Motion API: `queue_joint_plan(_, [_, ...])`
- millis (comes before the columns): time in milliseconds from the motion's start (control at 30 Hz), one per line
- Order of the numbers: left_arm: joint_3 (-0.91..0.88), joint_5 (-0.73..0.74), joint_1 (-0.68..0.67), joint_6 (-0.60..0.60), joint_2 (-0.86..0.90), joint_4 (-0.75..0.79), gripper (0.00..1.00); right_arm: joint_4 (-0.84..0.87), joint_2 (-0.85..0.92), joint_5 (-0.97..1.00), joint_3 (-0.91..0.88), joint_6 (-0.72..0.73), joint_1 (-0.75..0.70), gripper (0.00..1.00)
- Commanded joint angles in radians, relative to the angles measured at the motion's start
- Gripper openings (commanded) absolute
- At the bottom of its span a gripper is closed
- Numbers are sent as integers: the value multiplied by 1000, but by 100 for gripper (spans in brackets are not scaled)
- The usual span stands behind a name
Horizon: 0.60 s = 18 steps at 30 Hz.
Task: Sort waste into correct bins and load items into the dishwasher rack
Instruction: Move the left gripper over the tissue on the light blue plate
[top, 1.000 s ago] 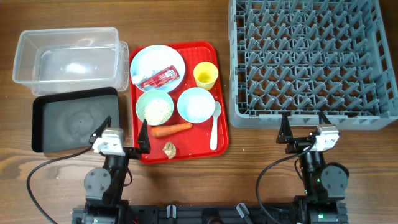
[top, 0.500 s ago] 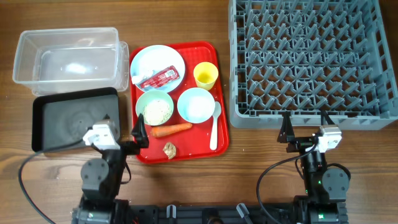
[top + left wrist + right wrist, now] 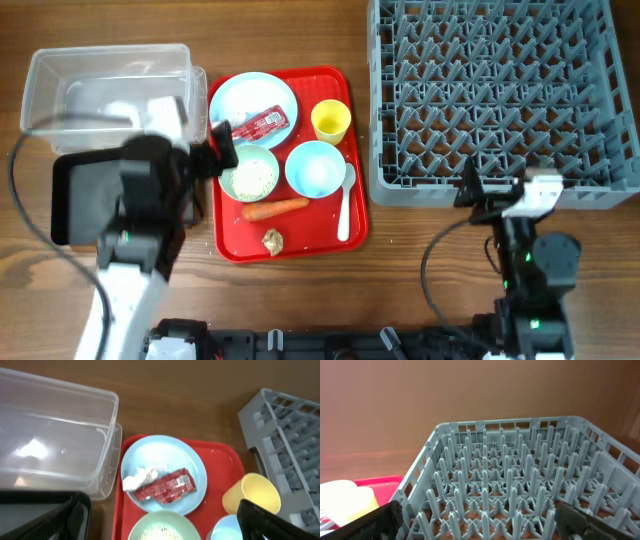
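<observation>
One red-and-white wrapper [image 3: 165, 486] lies on the pale blue plate [image 3: 165, 452], near the left gripper [image 3: 218, 150], whose jaws gape empty. Light, crinkly and likely slippery, it is best pinched across its middle.

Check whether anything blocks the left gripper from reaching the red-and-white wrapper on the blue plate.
Nothing visible does. The wrapper lies uncovered on top of the pale blue plate. The left gripper hangs open over the left edge of the red tray, close beside the plate, with no object between them.
</observation>
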Motion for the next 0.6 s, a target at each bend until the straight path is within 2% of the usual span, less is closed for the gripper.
queue_joint_plan(0, [178,39,1,-2,161,-72,100,-31,171,-35,146,14,-5,100])
queue_joint_plan(167, [336,38,0,2,298,-202,100,-99,417,-45,346,-17,-5,100])
queue_joint_plan(367, [384,38,0,1,332,-318,100,-385,675,-64,655,-47,-5,100])
queue_joint_plan(467, [384,31,1,1,336,-333,100,-480,748,-67,721,-60,-5,100])
queue_joint_plan(567, [384,32,1,-3,337,-262,100,-491,782,-72,720,-41,-5,100])
